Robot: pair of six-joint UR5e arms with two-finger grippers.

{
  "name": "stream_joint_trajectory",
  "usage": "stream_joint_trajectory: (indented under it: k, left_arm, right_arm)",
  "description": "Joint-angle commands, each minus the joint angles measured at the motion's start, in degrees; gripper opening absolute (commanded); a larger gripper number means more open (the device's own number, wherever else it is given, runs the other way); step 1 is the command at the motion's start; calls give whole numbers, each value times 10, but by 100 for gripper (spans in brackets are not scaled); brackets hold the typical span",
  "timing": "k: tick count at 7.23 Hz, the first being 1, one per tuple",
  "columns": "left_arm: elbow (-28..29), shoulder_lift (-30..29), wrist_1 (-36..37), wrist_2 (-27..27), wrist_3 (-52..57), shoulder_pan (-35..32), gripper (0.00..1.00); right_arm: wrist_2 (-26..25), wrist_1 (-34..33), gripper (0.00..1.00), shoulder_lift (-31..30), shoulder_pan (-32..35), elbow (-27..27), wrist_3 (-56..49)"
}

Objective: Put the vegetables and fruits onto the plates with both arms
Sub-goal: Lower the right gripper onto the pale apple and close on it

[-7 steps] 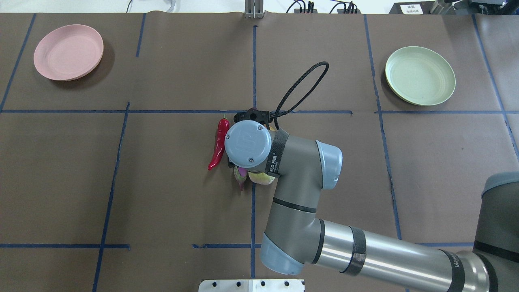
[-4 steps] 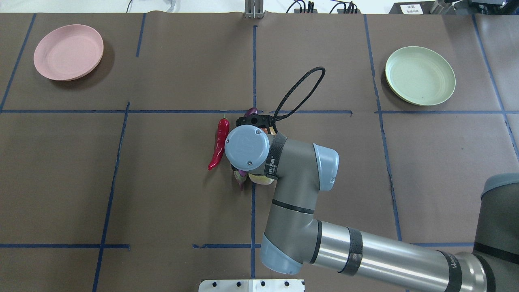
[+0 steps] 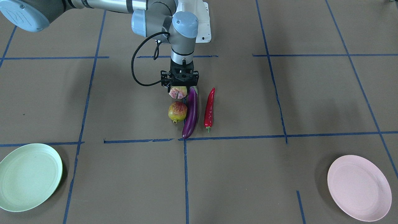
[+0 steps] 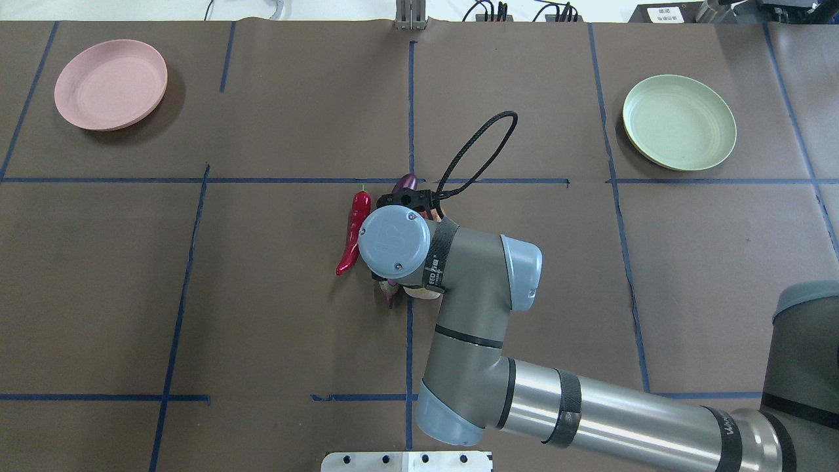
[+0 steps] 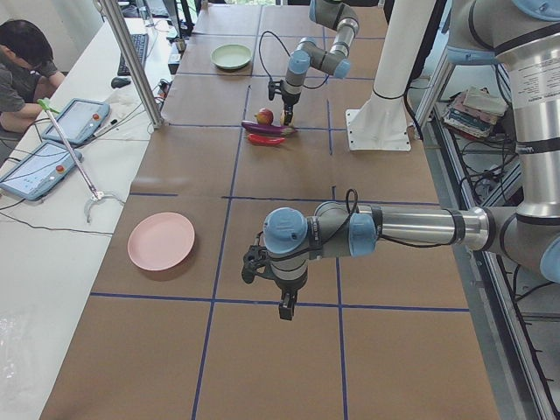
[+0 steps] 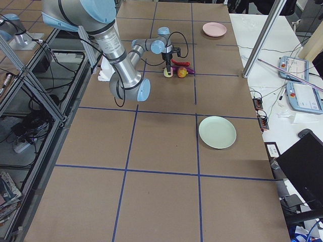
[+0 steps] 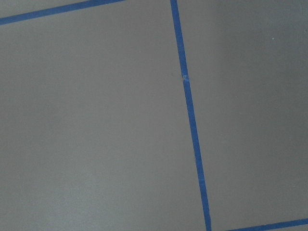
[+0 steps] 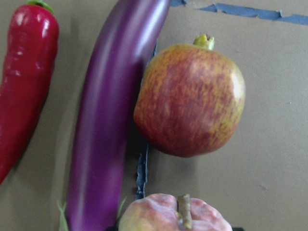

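Observation:
The purple eggplant point(image 3: 191, 113), red chili pepper point(image 3: 209, 109), pomegranate point(image 3: 177, 112) and peach point(image 3: 178, 92) lie close together at the table's middle. My right gripper point(image 3: 179, 87) hangs straight down over the peach, and its jaws seem open at either side of it. In the right wrist view the peach point(image 8: 175, 214) is at the bottom edge, with the pomegranate point(image 8: 190, 98), eggplant point(image 8: 110, 120) and chili point(image 8: 24, 86) beyond. The green plate point(image 4: 679, 122) and pink plate point(image 4: 110, 84) stand bare at the far corners. My left gripper point(image 5: 286, 308) hovers over bare table, and I cannot tell its state.
The right arm's wrist and elbow cover most of the produce in the overhead view, where the chili point(image 4: 354, 229) and the eggplant's tip point(image 4: 408, 179) show. A black cable loop point(image 4: 482, 147) sticks out from the wrist. The white base block point(image 3: 203, 21) sits at the robot's edge.
The right wrist has shifted a little toward the robot's base over the produce. The eggplant's far tip now shows beyond the gripper. The produce and plates have not moved.

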Motion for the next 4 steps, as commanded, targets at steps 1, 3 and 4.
stream_joint_trajectory:
  k: [1, 3, 4]
  left_arm:
    - [0, 0, 0, 0, 0, 0, 100]
    - [0, -1, 0, 0, 0, 0, 100]
    - [0, -1, 0, 0, 0, 0, 100]
  right_arm:
    - [4, -56, 12, -1, 17, 78, -3]
    - [74, -89, 11, -2, 93, 123, -61]
    - [118, -88, 11, -12, 149, 122, -128]
